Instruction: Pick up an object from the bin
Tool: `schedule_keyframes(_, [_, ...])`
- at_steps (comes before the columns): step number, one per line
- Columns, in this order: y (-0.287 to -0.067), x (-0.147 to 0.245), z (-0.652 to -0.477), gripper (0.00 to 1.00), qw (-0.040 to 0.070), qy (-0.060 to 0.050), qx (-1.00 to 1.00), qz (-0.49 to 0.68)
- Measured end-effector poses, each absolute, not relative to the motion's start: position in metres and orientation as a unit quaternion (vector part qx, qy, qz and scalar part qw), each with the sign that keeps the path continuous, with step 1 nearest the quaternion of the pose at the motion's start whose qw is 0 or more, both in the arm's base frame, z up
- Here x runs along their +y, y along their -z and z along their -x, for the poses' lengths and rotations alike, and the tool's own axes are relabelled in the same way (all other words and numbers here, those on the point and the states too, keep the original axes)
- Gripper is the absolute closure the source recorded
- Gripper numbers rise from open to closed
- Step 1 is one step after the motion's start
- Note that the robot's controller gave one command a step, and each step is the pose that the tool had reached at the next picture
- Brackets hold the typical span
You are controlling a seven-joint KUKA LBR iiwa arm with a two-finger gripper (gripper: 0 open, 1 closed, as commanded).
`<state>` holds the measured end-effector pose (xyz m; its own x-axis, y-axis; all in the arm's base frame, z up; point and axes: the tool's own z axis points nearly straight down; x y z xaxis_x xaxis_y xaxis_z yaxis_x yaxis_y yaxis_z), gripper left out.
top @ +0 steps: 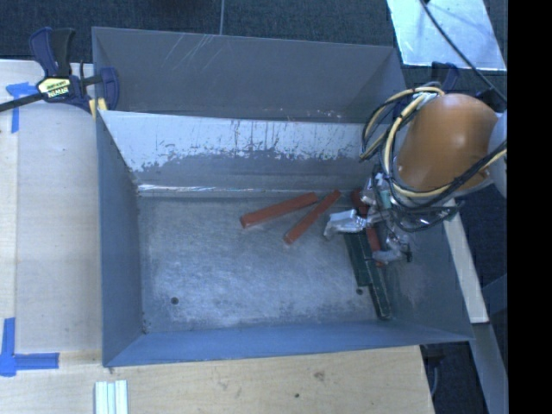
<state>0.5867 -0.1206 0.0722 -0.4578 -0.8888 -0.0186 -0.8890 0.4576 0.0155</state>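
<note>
Down at the right end of the grey metal bin (119, 257), the tool (373, 231) sits low under the arm's orange cover (444, 141) and its yellow and black cables (385, 119). Whether it is open or closed, I cannot tell, nor whether it has hold of anything. A long dark green bar (374, 281) lies directly beneath the tool and runs on toward the bin's near wall. Just to the tool's left lie two reddish-brown sticks (278, 210), one (310, 217) nearly reaching it. The bin floor (224, 274) farther left is bare, scuffed grey, and the far wall (250, 141) shows scratched, worn paint. A pale surface (52, 231) carries the bin; dark flooring (302, 7) lies beyond.
</note>
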Motion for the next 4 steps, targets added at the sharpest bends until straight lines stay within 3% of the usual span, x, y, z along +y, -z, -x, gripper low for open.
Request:
schedule_keyframes(1, [-0.071, -0.118, -0.630, 0.00, 0.005, -0.009, 0.847, 0.532])
schedule_keyframes(2, [-0.078, -0.118, -0.627, 0.00, 0.014, -0.005, 0.808, 0.590])
schedule_keyframes(3, [-0.077, -0.115, -0.627, 0.00, 0.015, -0.006, 0.768, 0.640])
schedule_keyframes(4, [-0.074, -0.128, -0.624, 1.00, 0.007, -0.001, 0.771, 0.637])
